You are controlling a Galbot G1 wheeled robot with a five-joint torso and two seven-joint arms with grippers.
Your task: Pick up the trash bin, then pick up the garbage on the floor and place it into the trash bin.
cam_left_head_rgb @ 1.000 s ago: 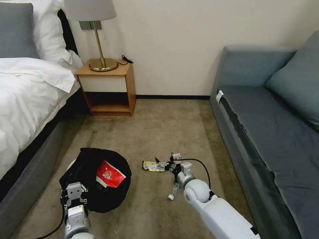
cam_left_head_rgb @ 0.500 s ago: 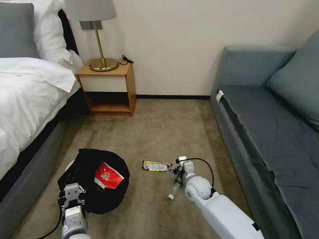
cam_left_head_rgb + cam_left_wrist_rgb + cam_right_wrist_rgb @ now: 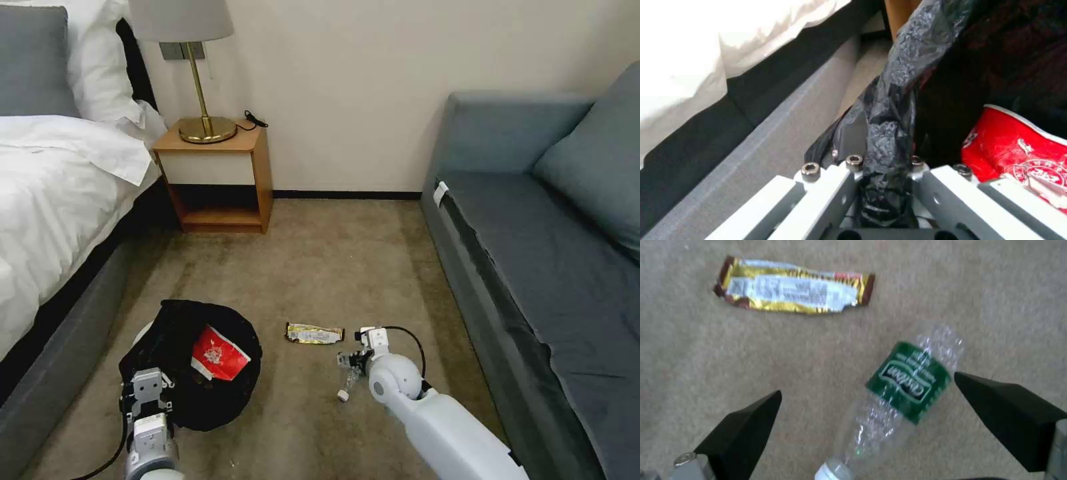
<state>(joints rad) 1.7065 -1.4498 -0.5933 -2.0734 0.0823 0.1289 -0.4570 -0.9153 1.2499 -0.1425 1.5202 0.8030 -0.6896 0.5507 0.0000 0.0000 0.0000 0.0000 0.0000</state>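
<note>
Clear thin plastic bottle (image 3: 902, 396) lying on the carpet between your right gripper's (image 3: 867, 413) spread jaws looks light, crushable, slick, so pinch its labelled middle; left gripper (image 3: 882, 186) grips bin (image 3: 143, 333) rim.

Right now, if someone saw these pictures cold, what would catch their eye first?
Probably the trash bin held up off the carpet beside the bed, its black liner clamped by the left gripper, with a red-and-white packet inside. Next, the right gripper poised open over a clear bottle with a green label, lying on the floor. Just beyond it lies a flat gold-and-white wrapper.
</note>
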